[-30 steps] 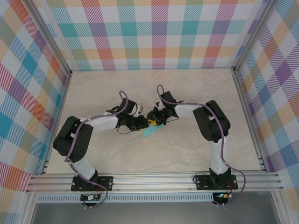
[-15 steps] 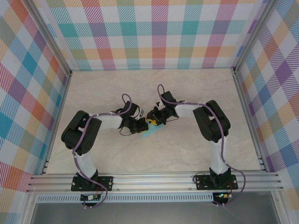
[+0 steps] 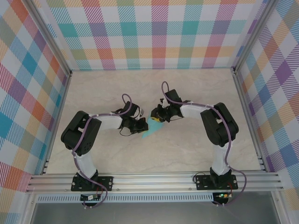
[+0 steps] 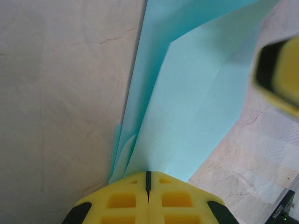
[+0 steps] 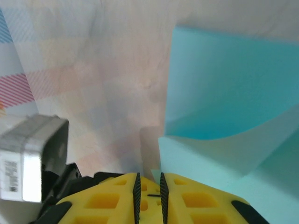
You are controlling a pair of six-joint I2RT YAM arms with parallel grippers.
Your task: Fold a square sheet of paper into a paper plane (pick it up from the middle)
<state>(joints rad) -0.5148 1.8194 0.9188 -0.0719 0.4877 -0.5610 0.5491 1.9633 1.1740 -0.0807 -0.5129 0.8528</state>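
Observation:
The turquoise sheet of paper (image 3: 148, 132) is folded into a slim pointed shape and lies mid-table between the two arms. My left gripper (image 3: 143, 126) is at its left side. In the left wrist view its yellow fingers (image 4: 126, 200) are pressed together on the paper's layered edge (image 4: 187, 107), so my left gripper (image 4: 148, 177) is shut on it. My right gripper (image 3: 154, 119) is at the paper's upper end. In the right wrist view the jaws of my right gripper (image 5: 148, 182) stand a narrow slot apart, with a curled paper flap (image 5: 224, 88) just beyond the right finger.
Marble-look tabletop (image 3: 187, 149) bounded by aluminium rails and checked walls (image 3: 149, 32). A yellow fingertip of the right gripper (image 4: 280, 77) hangs close over the paper in the left wrist view. The left arm's wrist block (image 5: 28, 163) sits close at left in the right wrist view.
My left gripper has come down and closed onto the paper. My right gripper has shifted slightly right and up, and its jaws have narrowed.

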